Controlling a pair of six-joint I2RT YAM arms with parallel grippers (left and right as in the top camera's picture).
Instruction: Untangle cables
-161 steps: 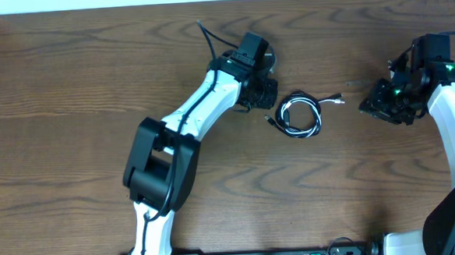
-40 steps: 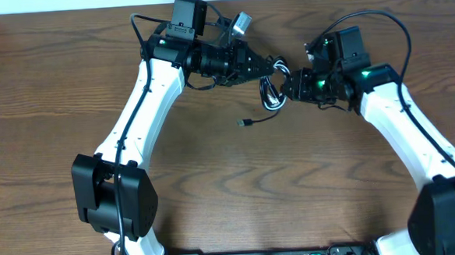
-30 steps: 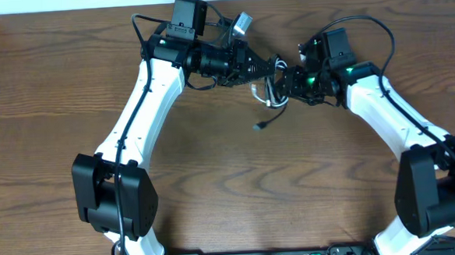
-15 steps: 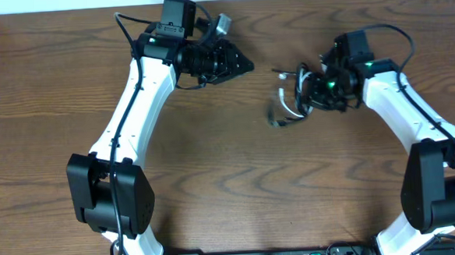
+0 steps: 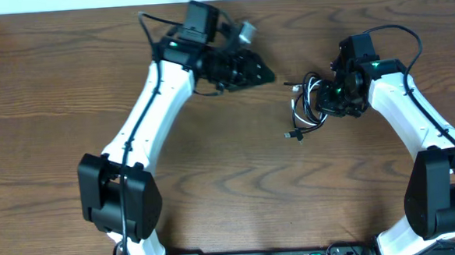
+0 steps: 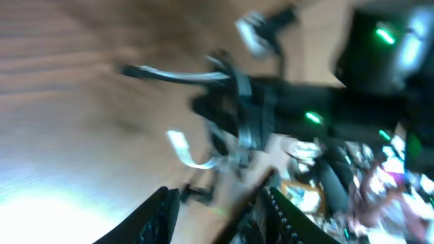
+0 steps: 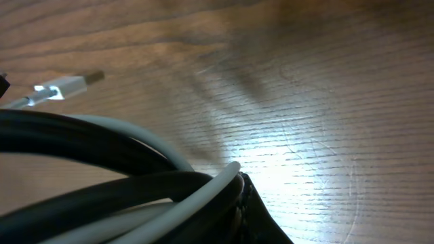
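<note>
Right tool is clamped on the cables. I judge the grip from the bundle hanging at its tip, since the fingers themselves do not show clearly in the right wrist view. That view is filled by the black cable and the white cable pressed side by side, with a white plug sticking out beyond them. A dark plug end trails below the bundle toward the tabletop. Left tool stands well apart to the left with its jaws parted and nothing between them. Its wrist view is blurred, but it looks across at the loops. A second ago both tools met on the bundle mid-table. Since then the left one has let go and drawn back, and the right one alone has carried the coil off to its side. The two cords look no more separate than before. My reading is that the pull freed nothing and the left tool will need a fresh hold on a single strand.
</note>
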